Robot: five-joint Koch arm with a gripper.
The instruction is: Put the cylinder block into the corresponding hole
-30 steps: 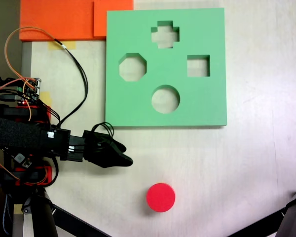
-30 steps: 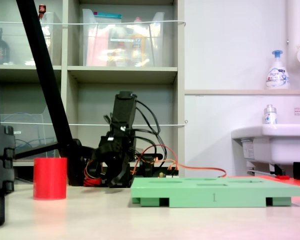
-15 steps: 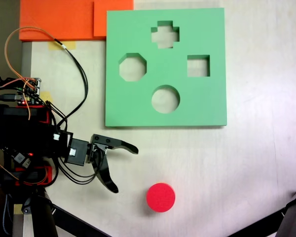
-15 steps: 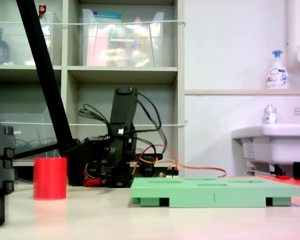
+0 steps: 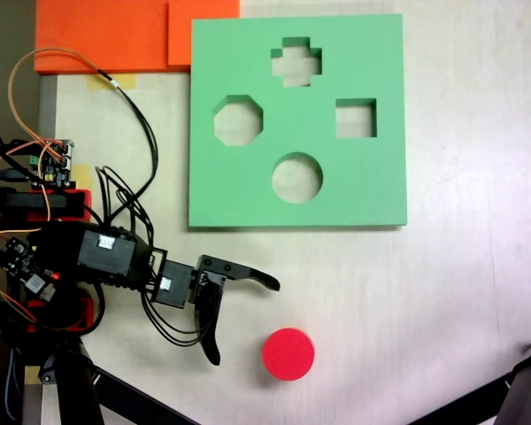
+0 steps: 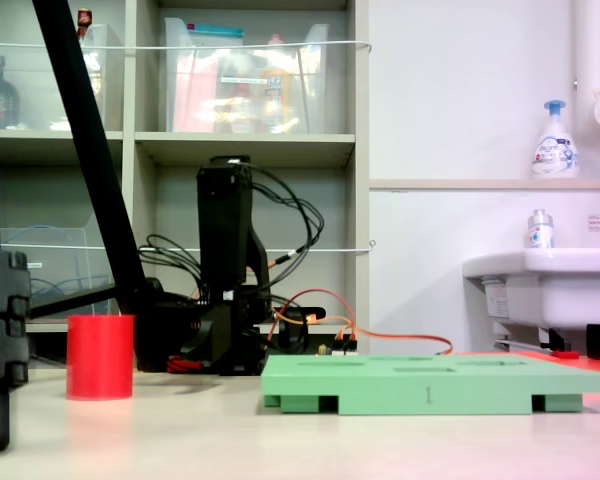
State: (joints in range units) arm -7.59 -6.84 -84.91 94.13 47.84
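Half a second back the pincer sat further toward the left edge of the bench in the top-down fixed view; now it has reached out to the right and its two black prongs are spread wide, holding nothing. One prong points right, its tip above and to the left of the cylinder block; the other points down, its tip just left of the block. Neither touches it.

That red cylinder block stands upright on the bare bench near the bottom edge, well apart from the green board. In the low side-on fixed view the cylinder block stands at the left, with the black arm behind and to the right of it.

On the green board, which lies flat toward the top edge of the bench, the round hole is the cutout nearest the block. An eight-sided cutout lies up and to its left, a square cutout up and to its right, and a cross-shaped cutout at the top. All four show the bench through them.

Orange foam sheets lie at the top left corner, touching the board's left edge. Black and orange wires loop from the arm's base up along the left side.
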